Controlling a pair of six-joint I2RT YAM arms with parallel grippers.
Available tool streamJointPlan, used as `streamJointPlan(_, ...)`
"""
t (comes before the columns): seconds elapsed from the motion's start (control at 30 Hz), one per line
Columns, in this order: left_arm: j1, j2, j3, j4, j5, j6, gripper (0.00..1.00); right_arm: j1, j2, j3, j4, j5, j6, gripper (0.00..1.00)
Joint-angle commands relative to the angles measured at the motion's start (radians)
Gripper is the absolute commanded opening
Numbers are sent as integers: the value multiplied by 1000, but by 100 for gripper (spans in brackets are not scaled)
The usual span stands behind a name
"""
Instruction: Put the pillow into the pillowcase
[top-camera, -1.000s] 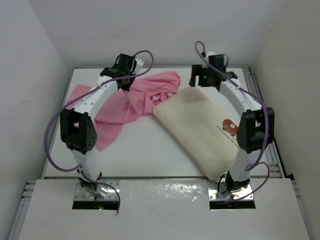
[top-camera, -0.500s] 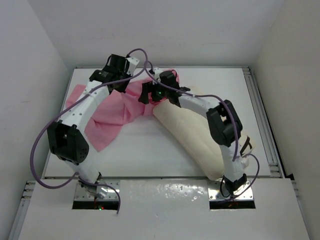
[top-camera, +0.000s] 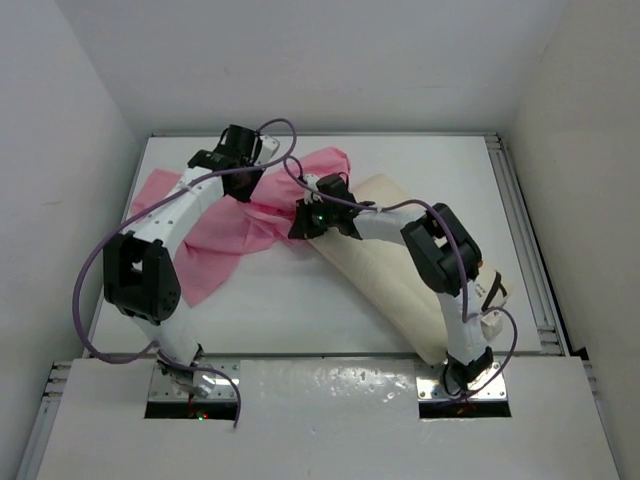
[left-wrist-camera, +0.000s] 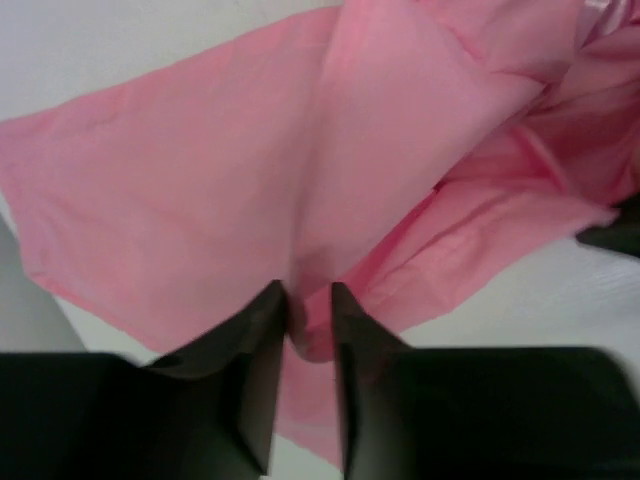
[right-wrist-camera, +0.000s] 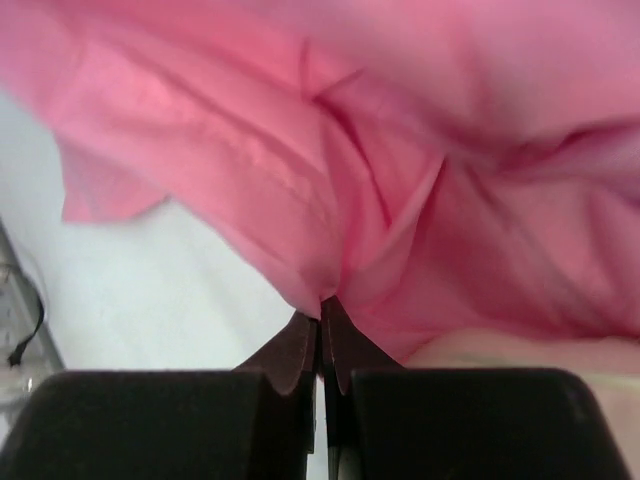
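The pink pillowcase (top-camera: 225, 235) lies crumpled across the back left of the table, one end resting on the pillow's far corner. The cream pillow (top-camera: 400, 265) lies diagonally on the right, partly hidden by the right arm. My left gripper (top-camera: 248, 190) hangs over the pillowcase's middle. In the left wrist view its fingers (left-wrist-camera: 308, 300) stand a little apart, with a fold of pink pillowcase (left-wrist-camera: 250, 170) in the gap. My right gripper (top-camera: 300, 226) sits at the pillow's left corner. Its tips (right-wrist-camera: 322, 305) are shut on a pinch of pillowcase (right-wrist-camera: 400, 150), with the pillow (right-wrist-camera: 520, 355) just beneath.
White walls close in the white table (top-camera: 300, 300) on three sides. A metal rail (top-camera: 530, 260) runs along its right edge. Purple cables (top-camera: 290, 150) loop above both arms. The right arm stretches over the pillow.
My right arm swung from the back right across the pillow to the pillowcase's edge and shut on the fabric. My left gripper's jaws have parted from shut.
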Motion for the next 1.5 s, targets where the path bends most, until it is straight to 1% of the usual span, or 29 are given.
streamJointPlan(0.0,12,52,24,55,83,8,26,37,-118,-82,25,-86,-6,0)
streamJointPlan(0.03,12,66,41,56,114,8,32,43,-132,-98,19,-87,-15,0)
streamJointPlan(0.07,9,85,56,54,134,7,44,57,-146,-112,14,-86,-35,0)
streamJointPlan(0.13,10,140,105,55,197,2,55,71,-175,-142,-15,-92,-55,0)
streamJointPlan(0.2,7,190,136,86,206,-9,64,79,-200,-161,-43,-99,-86,0)
streamJointPlan(0.33,7,273,170,108,223,-4,71,83,-224,-195,-60,-133,-89,0)
streamJointPlan(0.47,12,376,205,86,187,-12,72,94,-255,-237,-70,-158,-113,0)
streamJointPlan(0.5,15,391,216,73,151,-19,72,100,-269,-247,-76,-156,-118,0)
streamJointPlan(0.63,33,436,274,22,127,-62,72,115,-312,-285,-96,-142,-153,0)
streamJointPlan(0.7,32,445,305,-19,101,-67,69,119,-324,-296,-104,-130,-158,0)
streamJointPlan(0.73,33,444,314,-85,97,-67,64,119,-333,-299,-106,-127,-158,0)
streamJointPlan(0.77,35,425,319,-113,99,-64,61,119,-336,-299,-110,-109,-159,0)
streamJointPlan(0.8,35,410,311,-154,107,-58,55,116,-339,-299,-113,-103,-159,0)
streamJointPlan(0.9,35,321,278,-182,110,-35,38,102,-347,-291,-116,-95,-158,0)
streamJointPlan(0.93,36,286,277,-188,105,-23,22,97,-347,-285,-121,-98,-158,0)
streamJointPlan(0.97,38,272,279,-202,87,-18,14,94,-353,-282,-129,-101,-161,0)
streamJointPlan(1.0,39,264,287,-208,76,-13,0,91,-356,-276,-136,-101,-165,0)
streamJointPlan(1.07,50,243,305,-211,52,0,0,89,-367,-261,-145,-101,-199,0)
streamJointPlan(1.1,53,240,313,-198,20,5,0,94,-379,-253,-206,-87,-222,0)
streamJointPlan(1.17,56,224,322,-167,-17,13,0,106,-382,-216,-271,-72,-303,0)
streamJointPlan(1.2,56,220,328,-138,-12,19,0,118,-387,-201,-338,-64,-331,2)
streamJointPlan(1.23,56,211,340,-126,10,31,0,125,-390,-172,-374,-66,-381,8)
streamJointPlan(1.27,55,209,348,-124,49,36,0,126,-402,-160,-427,-70,-397,18)
streamJointPlan(1.33,45,226,375,-147,62,48,0,122,-421,-135,-471,-64,-449,20)
streamJointPlan(1.37,45,240,383,-189,64,49,8,116,-431,-135,-486,-46,-460,20)
streamJointPlan(1.4,47,252,389,-219,70,48,22,114,-453,-136,-488,-31,-487,20)
streamJointPlan(1.43,50,285,397,-245,76,43,33,114,-457,-141,-486,9,-494,20)
streamJointPlan(1.47,50,302,402,-295,114,40,49,115,-460,-139,-483,17,-494,20)
